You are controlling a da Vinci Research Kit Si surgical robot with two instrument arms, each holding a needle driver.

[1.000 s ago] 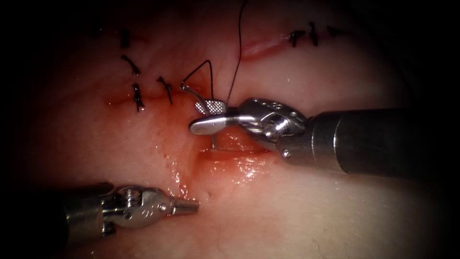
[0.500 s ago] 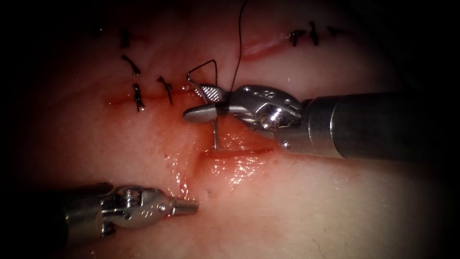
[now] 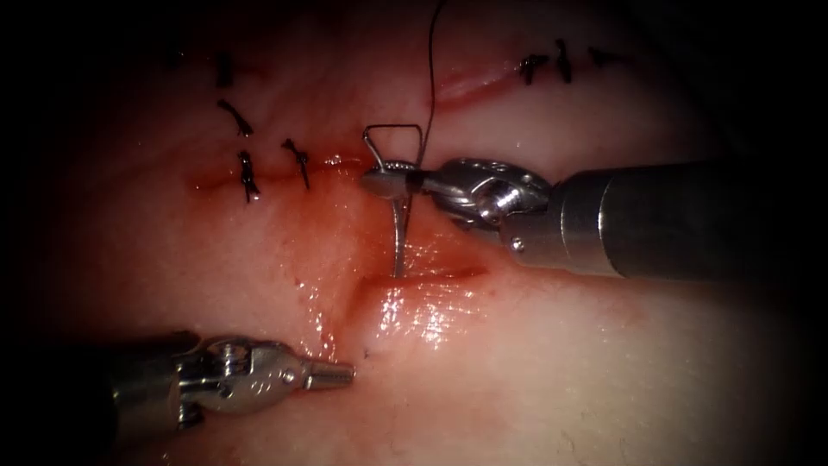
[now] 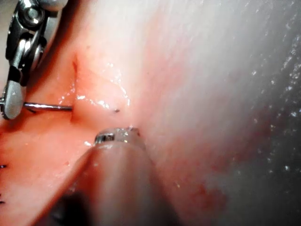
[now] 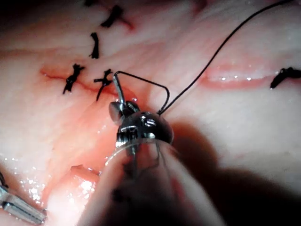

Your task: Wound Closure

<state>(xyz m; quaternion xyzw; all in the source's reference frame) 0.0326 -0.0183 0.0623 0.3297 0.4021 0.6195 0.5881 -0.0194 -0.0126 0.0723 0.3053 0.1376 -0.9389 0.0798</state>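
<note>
Tissue (image 3: 535, 362): right claw (image 3: 384, 183) grips needle (image 3: 398, 237); tip hidden at cut (image 3: 423, 274).

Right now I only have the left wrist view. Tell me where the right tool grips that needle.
Observer: In the endoscope view the right tool is shut on the needle near its thread end. The point has entered the tissue at the edge of the cut.
Operator: Trace the thread.
Observer: The thread loops just above that tool, then runs up out of the picture.
Operator: Report my left tool.
Observer: The left tool is shut on nothing, below and left of the cut.
</note>
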